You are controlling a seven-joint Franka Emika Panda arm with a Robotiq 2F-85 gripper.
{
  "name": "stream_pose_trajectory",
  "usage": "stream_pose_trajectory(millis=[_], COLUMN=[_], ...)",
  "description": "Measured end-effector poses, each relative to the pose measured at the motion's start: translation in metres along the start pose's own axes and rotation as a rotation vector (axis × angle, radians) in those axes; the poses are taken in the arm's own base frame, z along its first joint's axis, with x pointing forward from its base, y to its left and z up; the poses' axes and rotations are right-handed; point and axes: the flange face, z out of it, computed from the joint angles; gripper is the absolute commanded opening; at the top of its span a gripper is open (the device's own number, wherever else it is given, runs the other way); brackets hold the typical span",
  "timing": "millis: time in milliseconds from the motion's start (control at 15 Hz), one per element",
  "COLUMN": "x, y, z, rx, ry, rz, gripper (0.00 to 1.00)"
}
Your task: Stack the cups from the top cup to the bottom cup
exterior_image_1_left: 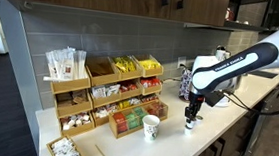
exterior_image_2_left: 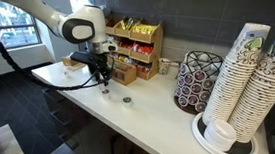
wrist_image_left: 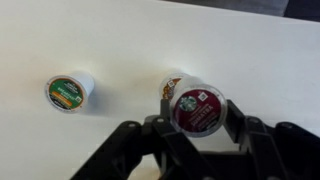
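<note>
Grip: gripper [wrist_image_left: 198, 112] clenched on red-lidded cup [wrist_image_left: 200, 104], lid facing wrist camera. Held cup sits just over second cup [wrist_image_left: 172, 86] on countertop [wrist_image_left: 120, 40]; contact unclear. Green-lidded cup [wrist_image_left: 68, 92] stands apart on bare countertop. In exterior view, gripper [exterior_image_1_left: 190, 118] low between snack rack [exterior_image_1_left: 128, 97] and countertop front edge, printed paper cup [exterior_image_1_left: 151, 127] near.

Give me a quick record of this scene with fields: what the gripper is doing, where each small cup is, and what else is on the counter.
gripper: shut on the red-lidded cup
red-lidded cup: between the fingers, lid facing the wrist camera
second cup: partly hidden by the held cup; contact cannot be told
green-lidded cup: alone on the counter, apart from the other two
other items: printed paper cup, snack racks, pod carousel, paper cup stacks
</note>
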Motion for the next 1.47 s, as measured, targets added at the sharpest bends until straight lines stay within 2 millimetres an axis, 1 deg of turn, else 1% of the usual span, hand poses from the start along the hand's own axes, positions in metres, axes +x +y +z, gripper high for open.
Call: stream_pose_trajectory(millis=[400, 1000, 1467], x=[-0.002, -0.003, 0.001], y=[0.008, 0.007, 0.005], z=[0.008, 0.012, 0.015], rx=[-0.031, -0.025, -0.023], ry=[0.020, 0.015, 0.031], rz=[0.004, 0.007, 0.007], gripper=[0.29, 0.29, 0.29])
